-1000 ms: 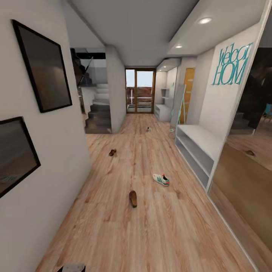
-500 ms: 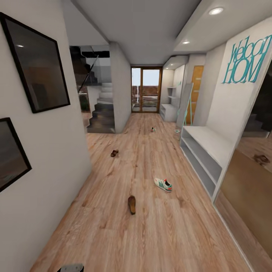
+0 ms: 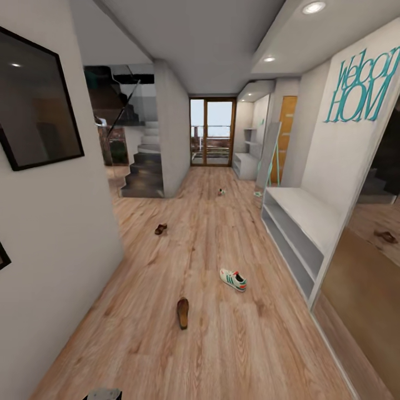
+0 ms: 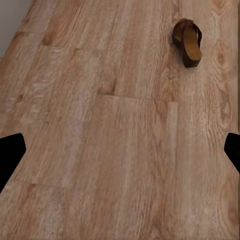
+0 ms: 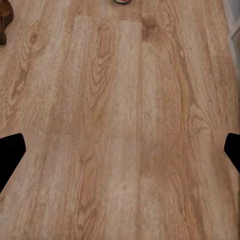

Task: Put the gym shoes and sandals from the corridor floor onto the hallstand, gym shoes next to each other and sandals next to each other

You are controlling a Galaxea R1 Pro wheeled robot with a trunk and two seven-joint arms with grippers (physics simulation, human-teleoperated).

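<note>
On the corridor floor (image 3: 222,344) one dark brown sandal (image 3: 183,313) lies nearest me, and it shows ahead of my left gripper (image 4: 120,155), which is open and holds nothing. A white gym shoe (image 3: 233,279) with green stripes lies a little further, to the right. The second sandal (image 3: 160,229) is further off on the left, and the second gym shoe (image 3: 221,191) is small and far down the corridor. The pale grey hallstand (image 3: 244,164) stands at the far right near the glass door. My right gripper (image 5: 120,155) is open over bare planks, with the sandal (image 5: 4,20) and the gym shoe (image 5: 121,1) at the picture's edges.
A long low white shelf unit (image 3: 294,222) under teal "Welcome HOME" lettering (image 3: 361,83) lines the right wall, with a mirror panel (image 3: 366,266) beside it. The left wall (image 3: 55,233) carries dark framed pictures. Stairs (image 3: 141,166) rise at the back left.
The whole head view has shifted, so the camera has moved; the framed pictures slid leftwards and outwards. The shoes lie where they were on the floor.
</note>
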